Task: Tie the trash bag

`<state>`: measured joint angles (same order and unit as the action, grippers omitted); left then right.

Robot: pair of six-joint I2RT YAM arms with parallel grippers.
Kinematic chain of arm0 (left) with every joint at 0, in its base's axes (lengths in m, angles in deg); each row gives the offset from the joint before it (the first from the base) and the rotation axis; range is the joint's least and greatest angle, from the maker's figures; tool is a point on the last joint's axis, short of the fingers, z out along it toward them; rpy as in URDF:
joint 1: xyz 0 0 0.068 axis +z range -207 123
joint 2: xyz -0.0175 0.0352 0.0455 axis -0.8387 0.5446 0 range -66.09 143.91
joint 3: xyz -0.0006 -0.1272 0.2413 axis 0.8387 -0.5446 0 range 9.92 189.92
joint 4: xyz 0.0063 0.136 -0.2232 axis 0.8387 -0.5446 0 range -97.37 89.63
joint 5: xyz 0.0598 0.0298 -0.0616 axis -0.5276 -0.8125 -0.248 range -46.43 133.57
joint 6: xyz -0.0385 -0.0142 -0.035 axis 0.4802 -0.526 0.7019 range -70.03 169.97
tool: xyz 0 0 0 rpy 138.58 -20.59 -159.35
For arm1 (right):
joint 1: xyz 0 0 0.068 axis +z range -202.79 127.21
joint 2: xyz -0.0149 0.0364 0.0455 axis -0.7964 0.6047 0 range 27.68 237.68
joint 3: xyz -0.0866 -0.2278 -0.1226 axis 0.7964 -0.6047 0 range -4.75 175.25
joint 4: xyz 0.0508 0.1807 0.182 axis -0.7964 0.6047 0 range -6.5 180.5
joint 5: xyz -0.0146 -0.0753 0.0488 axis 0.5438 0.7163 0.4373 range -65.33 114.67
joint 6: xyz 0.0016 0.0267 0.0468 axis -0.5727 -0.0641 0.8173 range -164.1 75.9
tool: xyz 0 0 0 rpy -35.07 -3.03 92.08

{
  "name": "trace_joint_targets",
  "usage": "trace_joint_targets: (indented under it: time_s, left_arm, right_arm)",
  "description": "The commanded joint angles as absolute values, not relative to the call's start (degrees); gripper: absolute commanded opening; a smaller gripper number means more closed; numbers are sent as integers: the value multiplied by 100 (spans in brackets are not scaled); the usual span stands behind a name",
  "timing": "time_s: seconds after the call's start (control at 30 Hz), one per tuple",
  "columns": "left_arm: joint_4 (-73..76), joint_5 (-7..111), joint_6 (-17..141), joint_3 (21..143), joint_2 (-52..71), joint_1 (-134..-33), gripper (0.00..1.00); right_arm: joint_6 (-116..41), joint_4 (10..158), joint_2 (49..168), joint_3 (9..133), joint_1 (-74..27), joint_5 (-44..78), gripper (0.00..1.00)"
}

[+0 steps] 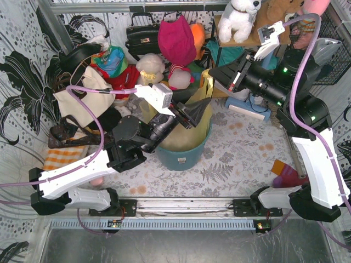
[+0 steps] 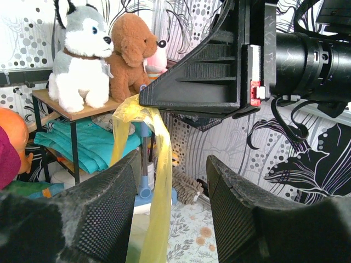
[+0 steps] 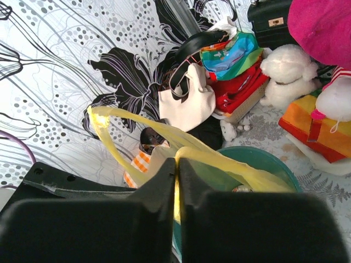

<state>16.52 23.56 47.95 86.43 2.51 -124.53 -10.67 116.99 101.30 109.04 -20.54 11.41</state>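
The trash bag is thin yellow-green plastic and sits in the round teal bin. My right gripper is shut on a twisted strip of the bag's rim and holds it taut above the bin; the right wrist view shows the strip pinched at the jaws, with a loop running off to the upper left. My left gripper is open just above the bin. In the left wrist view the yellow strip hangs between its fingers, close to the left finger. The bag's contents are mostly hidden.
A cream tote bag, a black handbag and plush toys crowd the back left. A small shelf with plush dogs stands at the back right. Pink and orange items lie at the right edge.
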Motion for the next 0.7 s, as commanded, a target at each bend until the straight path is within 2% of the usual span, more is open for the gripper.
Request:
trace_joint_targets:
  time_s: [0.0,0.47,0.67]
  left_arm:
    - [2002,2171,4634,8765,285,-12486,59]
    - [3164,1931,3775,8560,651,-12453,61]
    - [3720,2153,3435,8342,697,-12317,68]
  right_arm:
    - [-931,11531,10011,11009,-2018,926,0]
    - [-848,11020,9927,11019,-2018,838,0]
    - [-823,10890,9849,10815,-2018,724,0]
